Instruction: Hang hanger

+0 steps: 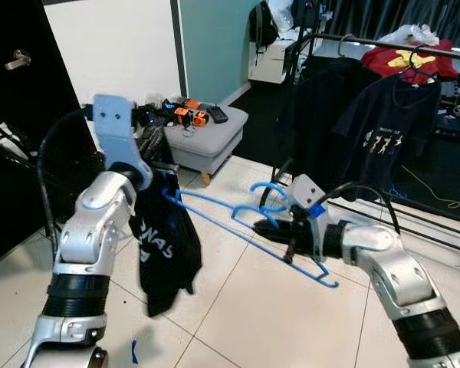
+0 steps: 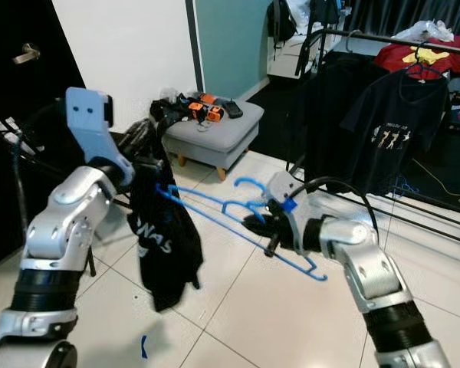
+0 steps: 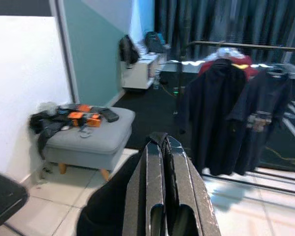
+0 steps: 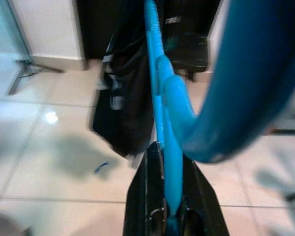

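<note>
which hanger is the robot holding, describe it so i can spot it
Start at the clothes rail at the back, hung with dark shirts, then come forward over the white tiles. The blue hanger spans both arms: right claw gripping its middle, its far end in front of a black shirt hanging from the left claw.

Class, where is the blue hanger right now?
In the head views the blue hanger is held mid-air over the tiled floor, between the right gripper and the black shirt at the left gripper.
</note>
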Controlling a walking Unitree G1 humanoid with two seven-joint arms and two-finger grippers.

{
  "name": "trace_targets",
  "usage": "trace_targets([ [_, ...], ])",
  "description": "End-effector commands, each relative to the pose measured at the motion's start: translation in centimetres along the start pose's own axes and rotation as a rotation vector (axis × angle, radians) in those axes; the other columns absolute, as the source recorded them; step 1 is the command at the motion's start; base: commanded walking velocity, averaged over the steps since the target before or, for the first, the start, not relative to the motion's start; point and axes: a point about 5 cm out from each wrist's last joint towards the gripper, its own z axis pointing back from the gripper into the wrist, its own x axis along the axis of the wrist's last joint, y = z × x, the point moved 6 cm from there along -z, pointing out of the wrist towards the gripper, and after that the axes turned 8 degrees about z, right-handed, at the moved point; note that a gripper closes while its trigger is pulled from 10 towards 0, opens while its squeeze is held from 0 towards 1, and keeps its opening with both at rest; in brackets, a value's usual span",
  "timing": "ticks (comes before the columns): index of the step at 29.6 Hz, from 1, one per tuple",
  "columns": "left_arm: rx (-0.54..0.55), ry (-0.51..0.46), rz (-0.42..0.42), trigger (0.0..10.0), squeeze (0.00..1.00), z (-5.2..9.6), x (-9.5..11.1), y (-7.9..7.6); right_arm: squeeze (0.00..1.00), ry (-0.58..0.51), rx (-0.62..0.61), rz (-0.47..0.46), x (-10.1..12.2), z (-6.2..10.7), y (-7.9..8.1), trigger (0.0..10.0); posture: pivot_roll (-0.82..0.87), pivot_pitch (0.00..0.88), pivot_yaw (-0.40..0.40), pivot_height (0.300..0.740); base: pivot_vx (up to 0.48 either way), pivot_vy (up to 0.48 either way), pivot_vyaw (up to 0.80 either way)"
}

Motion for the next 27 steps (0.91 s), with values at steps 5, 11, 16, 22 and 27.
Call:
trace_targets([
  [5,-0.040,0.027,0.014,10.0,0.00,0.5,-1.2,-1.9,0.00,-0.036,-0.113,-0.055,1.1,-0.7,-1.8,10.0,-0.10,0.000,0.040,0.736,0.000,0.000,0.00],
  [11,-0.046,0.051,0.001,10.0,0.00,0.8,-2.0,-2.2,0.00,-0.087,-0.107,-0.076,2.2,-0.6,-1.7,10.0,-0.11,0.000,0.040,0.736,0.000,0.000,0.00],
  [16,-0.053,0.066,-0.027,10.0,0.00,0.8,-2.4,-2.4,0.00,-0.133,-0.046,-0.077,3.3,-0.4,-0.8,10.0,-0.11,0.000,0.037,0.736,0.000,0.000,0.00],
  [22,-0.035,0.071,-0.056,10.0,0.00,0.7,-2.7,-2.2,0.00,-0.063,0.111,0.004,2.1,-0.8,2.5,10.0,-0.13,0.000,0.050,0.736,0.000,0.000,0.00],
  [27,-0.028,0.080,-0.062,10.0,0.00,0.7,-2.9,-2.0,0.00,-0.021,0.094,-0.007,1.3,-2.6,4.0,10.0,-0.14,0.000,0.079,0.736,0.000,0.000,0.00],
])
